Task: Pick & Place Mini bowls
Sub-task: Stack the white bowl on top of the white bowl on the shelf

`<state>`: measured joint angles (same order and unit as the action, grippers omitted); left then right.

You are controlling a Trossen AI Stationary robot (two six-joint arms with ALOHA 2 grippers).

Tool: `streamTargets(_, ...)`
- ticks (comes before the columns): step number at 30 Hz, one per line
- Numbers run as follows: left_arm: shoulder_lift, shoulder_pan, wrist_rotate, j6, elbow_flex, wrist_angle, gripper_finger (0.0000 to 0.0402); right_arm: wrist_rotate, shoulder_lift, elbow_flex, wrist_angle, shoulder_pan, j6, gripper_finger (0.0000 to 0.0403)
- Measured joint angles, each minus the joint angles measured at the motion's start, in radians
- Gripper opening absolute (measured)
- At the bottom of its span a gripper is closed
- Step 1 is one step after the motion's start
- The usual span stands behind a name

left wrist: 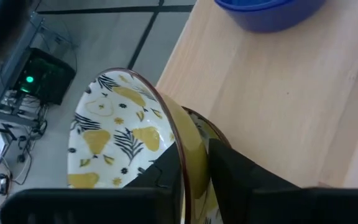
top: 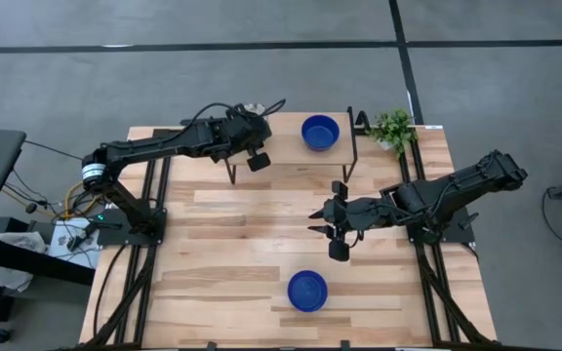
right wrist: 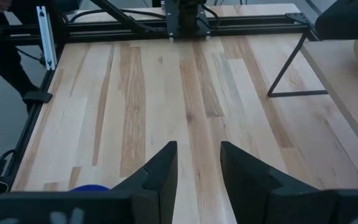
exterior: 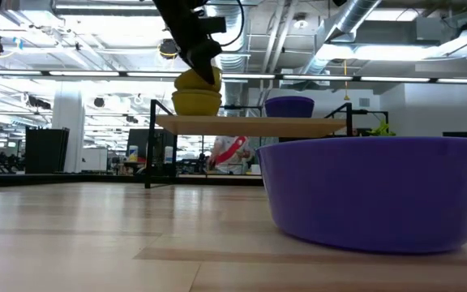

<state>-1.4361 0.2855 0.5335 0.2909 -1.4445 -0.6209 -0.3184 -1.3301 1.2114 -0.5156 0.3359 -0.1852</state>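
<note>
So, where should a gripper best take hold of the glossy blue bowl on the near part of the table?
By its thin rim, coming from above: the glossy blue bowl stands upright and open, clear of other things. One finger inside the wall, one outside, probably holds best.

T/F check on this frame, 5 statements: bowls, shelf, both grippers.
1. The left gripper grips the rim of a yellow-patterned bowl. True.
2. The right gripper holds a blue bowl. False: it is open and empty above the table.
3. A blue bowl sits on the raised shelf. True.
4. Both blue bowls are on the shelf. False: the second blue bowl rests on the table, near its front edge.
5. The potted plant stands at the table's front-left corner. False: it is at the back right, beside the shelf.
</note>
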Motion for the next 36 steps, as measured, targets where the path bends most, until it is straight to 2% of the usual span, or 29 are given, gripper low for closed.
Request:
streamTargets(8, 0.000, 0.000, 0.001, -0.002, 0.000, -0.010, 0.0083, 0.000, 0.000, 0.000, 0.000, -0.005, 0.000, 0.0113)
streamTargets(36, 0.001, 0.006, -0.024, -0.034, 0.000, -0.035, 0.0089, -0.001, 0.000, 0.000, 0.000, -0.005, 0.000, 0.0113)
